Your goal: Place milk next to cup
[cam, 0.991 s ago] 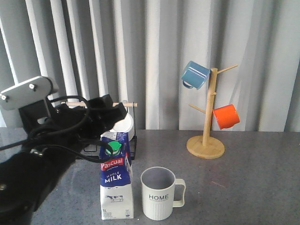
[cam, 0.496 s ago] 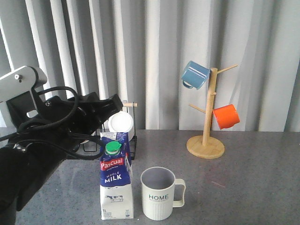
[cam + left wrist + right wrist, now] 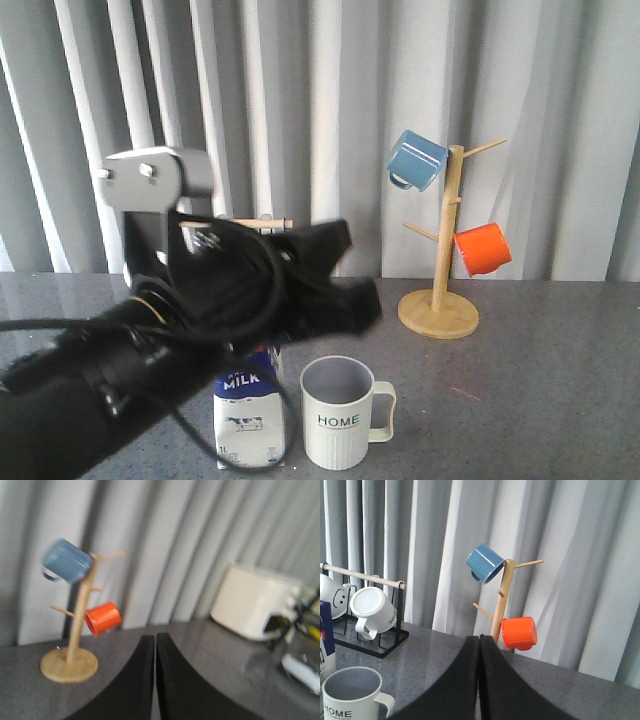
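Note:
The milk (image 3: 246, 412) stands upright on the grey table, just left of the cup (image 3: 336, 416), with a small gap between them. My left arm (image 3: 200, 330) crosses in front of the carton and hides its top half. The cup reads "HOME" and its handle points right. My left gripper (image 3: 155, 637) is shut and empty, raised above the table and facing the mug tree. My right gripper (image 3: 479, 638) is shut and empty; its wrist view shows the cup (image 3: 351, 695) and an edge of the milk (image 3: 325, 640). The right gripper is not in the front view.
A wooden mug tree (image 3: 440, 300) at the back right holds a blue mug (image 3: 416, 160) and an orange mug (image 3: 483, 249). A black rack (image 3: 370, 640) with white mugs (image 3: 372, 609) stands behind the milk.
My left arm has swung up and to the right and now covers the carton's top. The milk and the cup have not moved.

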### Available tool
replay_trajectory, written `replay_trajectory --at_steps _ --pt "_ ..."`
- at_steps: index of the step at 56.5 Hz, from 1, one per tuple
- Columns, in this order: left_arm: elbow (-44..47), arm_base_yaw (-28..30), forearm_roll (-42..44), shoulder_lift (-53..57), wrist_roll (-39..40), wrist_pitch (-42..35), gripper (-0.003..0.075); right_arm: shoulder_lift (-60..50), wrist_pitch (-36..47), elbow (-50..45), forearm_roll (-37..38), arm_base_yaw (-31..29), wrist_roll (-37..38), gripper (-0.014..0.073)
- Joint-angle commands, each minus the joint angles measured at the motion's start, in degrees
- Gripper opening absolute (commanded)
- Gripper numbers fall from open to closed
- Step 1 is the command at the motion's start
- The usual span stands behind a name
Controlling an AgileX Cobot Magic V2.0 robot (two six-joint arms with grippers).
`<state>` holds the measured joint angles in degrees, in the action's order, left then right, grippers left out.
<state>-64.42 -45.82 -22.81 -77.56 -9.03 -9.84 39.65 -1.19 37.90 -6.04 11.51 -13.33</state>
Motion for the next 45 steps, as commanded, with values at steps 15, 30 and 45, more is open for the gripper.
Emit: replay_trajectory --at_steps 15,30,45 --pt "17.6 3.8 9.2 15.7 5.2 -7.9 -0.0006 -0.1 4.1 1.5 0.2 -0.5 0.0 -0.0008" --pt "43.6 12.2 8.6 39.4 3.2 -20.0 -0.0006 -0.1 4.1 1.5 0.2 -0.5 0.0 -0.0008" --pt "47.1 31.5 18.9 54.7 10.2 4.0 -0.0006 -0.1 4.1 1.5 0.2 -0.5 0.0 -0.0008"
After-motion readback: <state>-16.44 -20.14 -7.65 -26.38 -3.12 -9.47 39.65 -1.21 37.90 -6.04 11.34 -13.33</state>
